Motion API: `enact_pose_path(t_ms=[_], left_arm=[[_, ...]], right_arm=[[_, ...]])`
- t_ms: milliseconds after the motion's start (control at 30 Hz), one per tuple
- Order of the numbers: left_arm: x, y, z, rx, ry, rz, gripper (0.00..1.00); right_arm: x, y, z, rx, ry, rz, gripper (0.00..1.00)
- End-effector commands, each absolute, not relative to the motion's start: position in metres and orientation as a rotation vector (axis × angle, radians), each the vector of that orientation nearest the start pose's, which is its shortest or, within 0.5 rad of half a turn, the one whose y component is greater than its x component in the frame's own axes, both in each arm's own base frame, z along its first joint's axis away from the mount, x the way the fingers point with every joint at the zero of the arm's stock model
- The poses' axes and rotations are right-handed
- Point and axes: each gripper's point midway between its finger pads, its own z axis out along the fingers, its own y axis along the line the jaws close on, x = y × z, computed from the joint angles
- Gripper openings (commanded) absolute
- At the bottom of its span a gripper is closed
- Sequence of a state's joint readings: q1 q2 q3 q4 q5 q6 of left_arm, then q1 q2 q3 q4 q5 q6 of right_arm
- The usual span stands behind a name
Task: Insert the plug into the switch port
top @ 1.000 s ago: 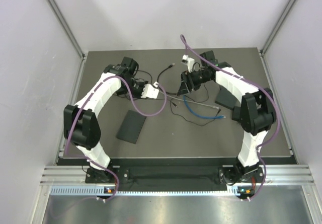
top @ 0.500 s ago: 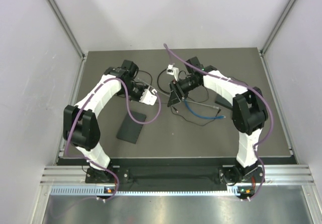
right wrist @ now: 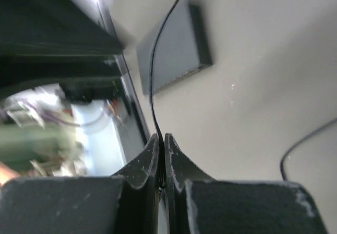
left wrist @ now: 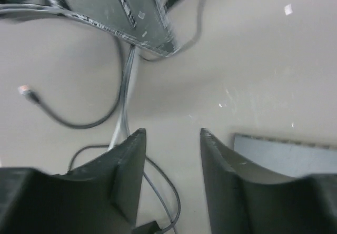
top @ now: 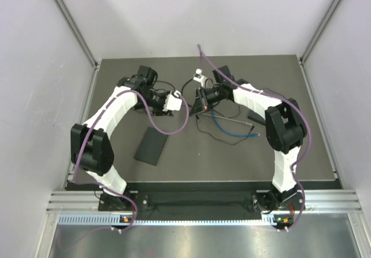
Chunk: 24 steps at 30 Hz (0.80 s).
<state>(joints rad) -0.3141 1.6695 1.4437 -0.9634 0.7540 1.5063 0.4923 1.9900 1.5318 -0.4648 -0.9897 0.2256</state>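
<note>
In the left wrist view my right gripper's dark grey fingers show at the top. A black cable curls below them and ends in a small plug [left wrist: 26,91] with an orange tip, lying loose on the table. My left gripper [left wrist: 171,134] is open with only bare table and a loop of thin cable under the gap. It sits left of centre [top: 172,102] in the top view. My right gripper [right wrist: 161,136] is shut on a thin black cable [right wrist: 152,76] that rises from between its fingertips. It is close to the right of the left one [top: 200,95].
A flat dark pad [top: 152,146] lies in front of the left arm, and it also shows as a dark pad [right wrist: 176,50] in the right wrist view. A blue cable [top: 232,131] and a grey one [top: 229,119] lie under the right arm. Side walls flank the table.
My right gripper has swung left toward the left gripper and has shut on the black cable. My left gripper has opened and stays in about the same place.
</note>
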Motion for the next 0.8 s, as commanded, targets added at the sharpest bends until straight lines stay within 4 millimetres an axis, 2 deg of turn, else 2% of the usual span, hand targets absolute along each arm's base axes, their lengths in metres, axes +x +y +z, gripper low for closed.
enact_pose_path(t_ms=[0,67,100,133,167,267,533,767], left_arm=[[0.324,-0.218,0.254,1.739,1.206,-0.561,0.53],[0.305,-0.221,0.272,1.706,1.103,-0.552,0.63],[0.305,-0.224,0.281,1.704,1.006,-0.503,0.68],[0.289,-0.226,0.277,1.718,0.948,-0.496,0.7],[0.283,-0.23,0.276,1.736,0.901,-0.475,0.7],[0.265,-0.246,0.262,1.823,0.765,-0.423,0.67],[0.259,-0.271,0.227,1.99,0.61,-0.34,0.57],[0.268,-0.271,0.205,2.048,0.581,-0.291,0.55]], right_arm=[[0.371,0.34,0.215,-0.336,2.184,1.71,0.0],[0.375,0.339,0.216,-0.147,2.219,1.777,0.0],[0.376,0.339,0.214,-0.102,2.231,1.783,0.0],[0.375,0.343,0.218,-0.086,2.22,1.794,0.0],[0.371,0.344,0.214,-0.002,2.253,1.834,0.0],[0.358,0.355,0.22,0.08,2.238,1.95,0.0],[0.32,0.374,0.224,0.04,2.256,2.02,0.0],[0.3,0.375,0.218,0.011,2.28,2.002,0.0]])
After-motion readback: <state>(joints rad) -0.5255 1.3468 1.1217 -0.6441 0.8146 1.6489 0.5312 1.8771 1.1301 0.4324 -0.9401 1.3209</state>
